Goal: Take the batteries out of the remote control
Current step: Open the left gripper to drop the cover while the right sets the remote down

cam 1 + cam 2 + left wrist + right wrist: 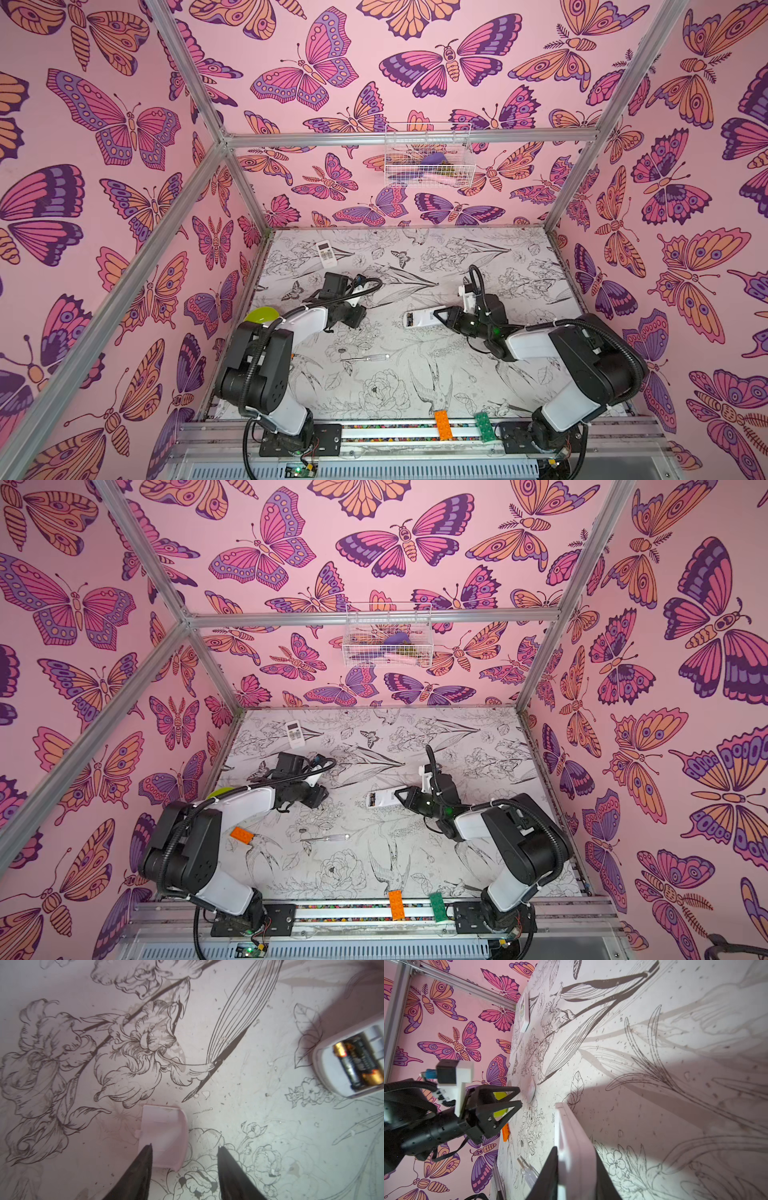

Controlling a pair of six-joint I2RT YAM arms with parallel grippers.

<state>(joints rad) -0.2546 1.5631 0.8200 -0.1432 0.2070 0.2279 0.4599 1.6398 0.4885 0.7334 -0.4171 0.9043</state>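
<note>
While right end effector [575, 1149] clamps remote [419, 320], batteries [357, 1062] inside, left end effector [185, 1147] stands open over loose cover [166, 1132].

The remote control [328, 1072] had a smooth white plastic shell with a soft sheen. Its batteries [357, 1064] were glossy, black wrap with metallic gold bands. The loose battery cover [166, 1132] looked like matt, pale plastic. The tabletop [259, 1105] was a matt printed sheet, scuffed and speckled. The left gripper [185, 1146] had fingers [141, 1172] of dull black plastic. The frame rail [411, 137] was brushed metal, the basket [428, 166] white-coated wire, the screwdriver [368, 357] handle clear plastic.
</note>
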